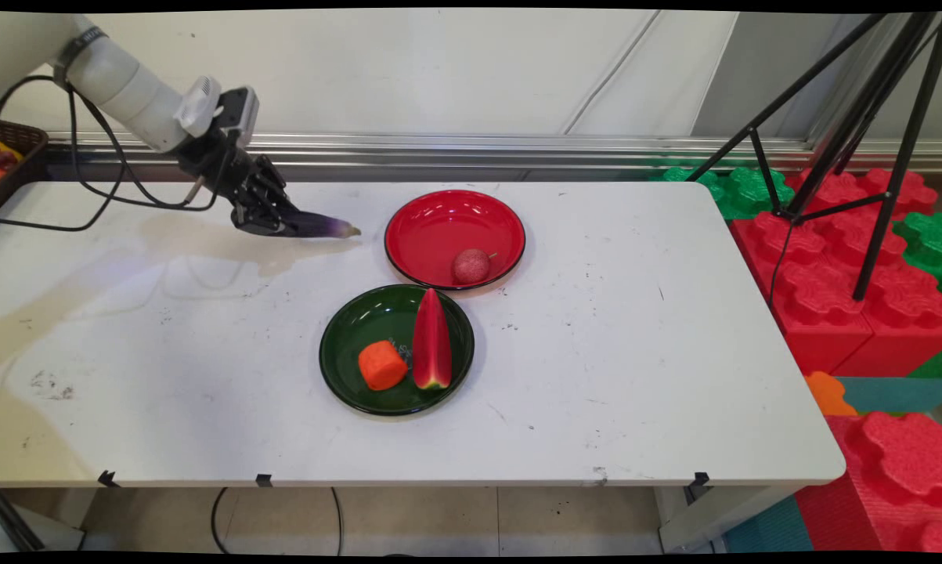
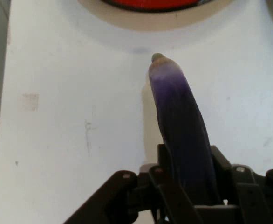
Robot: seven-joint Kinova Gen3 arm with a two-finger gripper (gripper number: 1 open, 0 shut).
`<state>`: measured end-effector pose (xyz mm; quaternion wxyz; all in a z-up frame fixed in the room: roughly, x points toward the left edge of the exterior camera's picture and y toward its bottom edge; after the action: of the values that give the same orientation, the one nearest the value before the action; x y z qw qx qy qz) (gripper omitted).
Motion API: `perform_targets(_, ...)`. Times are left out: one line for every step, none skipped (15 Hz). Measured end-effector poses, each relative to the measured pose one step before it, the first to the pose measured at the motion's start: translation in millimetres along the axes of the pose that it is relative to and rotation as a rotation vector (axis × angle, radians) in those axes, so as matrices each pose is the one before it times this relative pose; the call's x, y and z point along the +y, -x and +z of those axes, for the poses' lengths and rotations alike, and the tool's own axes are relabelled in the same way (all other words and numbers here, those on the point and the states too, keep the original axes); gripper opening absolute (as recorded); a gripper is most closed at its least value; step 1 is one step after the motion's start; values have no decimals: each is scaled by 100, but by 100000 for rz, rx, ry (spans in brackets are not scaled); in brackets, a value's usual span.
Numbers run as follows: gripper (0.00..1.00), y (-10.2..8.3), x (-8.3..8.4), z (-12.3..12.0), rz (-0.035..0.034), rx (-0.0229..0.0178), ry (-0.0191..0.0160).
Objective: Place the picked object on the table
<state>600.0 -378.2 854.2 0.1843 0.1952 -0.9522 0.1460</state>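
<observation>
My gripper [image 1: 271,219] is shut on a purple eggplant [image 1: 326,226], held just above the table at its back left. The eggplant's pale tip points right toward the red plate [image 1: 439,219]. Seen from the hand, the eggplant [image 2: 180,126] runs up from between my fingers [image 2: 167,163], and the red plate's rim [image 2: 150,4] shows at the top edge. A small reddish lychee-like fruit [image 1: 471,265] lies in the red plate. In front of it, a green plate [image 1: 353,329] carries a watermelon slice [image 1: 431,341] and an orange carrot chunk [image 1: 382,365].
A dark basket [image 1: 16,153] with produce sits at the table's far left edge. Black cables [image 1: 95,196] hang from the arm over the table's back left. A black tripod [image 1: 854,125] and red and green foam blocks [image 1: 854,258] stand off the right side.
</observation>
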Motion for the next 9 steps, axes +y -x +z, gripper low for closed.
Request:
perform_targets(0,228,-146,415,694,-288,247)
perform_targets(0,202,-151,427,505,-238,223)
perform_targets(0,293,-161,571,440,-329,323)
perform_targets(0,212,-121,480,214,-241,283)
perform_targets(0,284,-115,677,173,-316,476)
perform_targets(0,197,-80,438,-6,-51,79)
perform_targets(100,190,-55,342,-46,-7,-52)
perform_targets(100,114,-13,132,-40,71,-129)
perform_targets(100,102,-61,194,-7,144,-134)
